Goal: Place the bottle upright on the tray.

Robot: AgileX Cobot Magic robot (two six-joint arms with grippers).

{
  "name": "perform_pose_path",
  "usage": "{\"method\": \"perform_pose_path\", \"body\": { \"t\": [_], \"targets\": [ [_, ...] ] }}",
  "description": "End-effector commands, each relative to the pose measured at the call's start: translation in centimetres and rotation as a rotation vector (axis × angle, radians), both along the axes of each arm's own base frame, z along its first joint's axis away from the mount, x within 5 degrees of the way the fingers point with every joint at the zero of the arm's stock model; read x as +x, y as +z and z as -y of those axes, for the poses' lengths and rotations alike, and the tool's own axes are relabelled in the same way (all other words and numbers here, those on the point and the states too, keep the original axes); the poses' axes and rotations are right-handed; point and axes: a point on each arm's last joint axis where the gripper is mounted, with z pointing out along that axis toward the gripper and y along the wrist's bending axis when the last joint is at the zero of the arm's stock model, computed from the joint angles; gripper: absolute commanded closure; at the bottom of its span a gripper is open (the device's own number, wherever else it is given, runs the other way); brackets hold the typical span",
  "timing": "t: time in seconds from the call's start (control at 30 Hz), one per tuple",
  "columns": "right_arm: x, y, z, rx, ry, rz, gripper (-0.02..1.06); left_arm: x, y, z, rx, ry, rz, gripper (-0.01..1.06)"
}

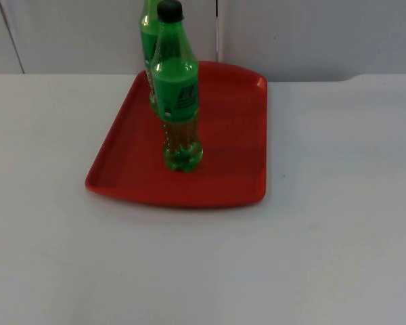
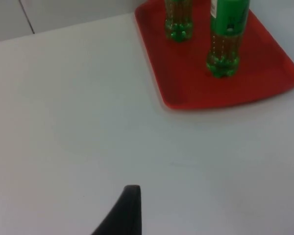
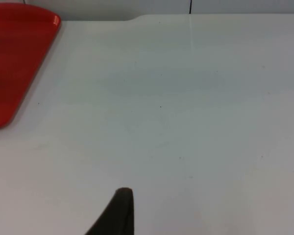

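Note:
Two green bottles stand upright on the red tray (image 1: 230, 179). The nearer bottle (image 1: 178, 101) has a black cap and a green label, and it stands near the tray's middle. The second bottle (image 1: 147, 40) stands behind it at the tray's far edge, partly hidden. The left wrist view looks across bare table at the tray (image 2: 186, 78) with both bottles, the nearer bottle (image 2: 224, 46) and the second bottle (image 2: 179, 22). My left gripper (image 2: 127, 213) waits well short of the tray, holding nothing. My right gripper (image 3: 118, 213) waits over bare table to the right of the tray (image 3: 14, 58).
White table top (image 1: 338, 237) lies open in front of and to both sides of the tray. The grey partition wall (image 1: 311, 34) rises right behind the tray's far edge.

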Motion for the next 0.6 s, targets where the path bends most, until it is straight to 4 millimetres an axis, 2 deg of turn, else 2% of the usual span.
{"method": "perform_pose_path", "body": {
  "t": [0.0, 0.57],
  "targets": [
    [-0.01, -0.08, 0.02, -0.004, -0.007, 0.001, -0.01, -0.03, -0.1, 0.03, -0.003, 0.018, 0.001, 0.0],
    [-0.01, -0.08, 0.02, -0.004, -0.007, 0.001, -0.01, -0.11, -0.1, 0.12, -0.003, 0.237, 0.001, 0.0]
  ]
}}
